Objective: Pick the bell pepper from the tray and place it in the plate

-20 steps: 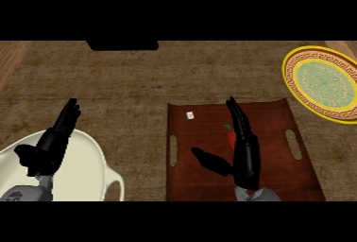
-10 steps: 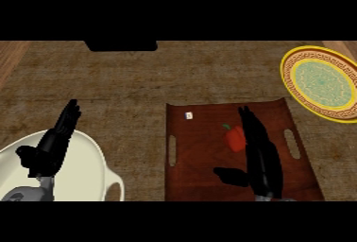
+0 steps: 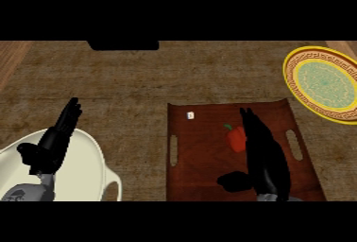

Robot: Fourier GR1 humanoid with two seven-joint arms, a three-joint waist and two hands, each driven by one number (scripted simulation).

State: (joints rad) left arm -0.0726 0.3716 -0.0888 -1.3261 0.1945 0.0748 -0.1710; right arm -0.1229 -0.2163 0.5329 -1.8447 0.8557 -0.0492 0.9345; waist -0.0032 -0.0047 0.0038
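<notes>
A red bell pepper (image 3: 236, 137) with a green stem lies on the dark wooden tray (image 3: 202, 160), right of the tray's middle. My right hand (image 3: 263, 156) lies over the tray with straight fingers, just right of the pepper and touching or hiding its right side; the thumb sticks out to the left near the tray's front. The plate (image 3: 325, 84), yellow-rimmed with a green centre, sits at the far right, beyond the tray's back corner. My left hand (image 3: 52, 144) rests open at the left, fingers pointing up.
A cream-white bowl-like vessel (image 3: 80, 172) sits under my left hand at the lower left. A small white tag (image 3: 190, 115) lies on the tray's back left corner. A dark object (image 3: 123, 45) shows at the counter's far edge.
My right hand has shifted rightward across the tray, from over the pepper to its right side. The pepper stays put. The left hand has not moved.
</notes>
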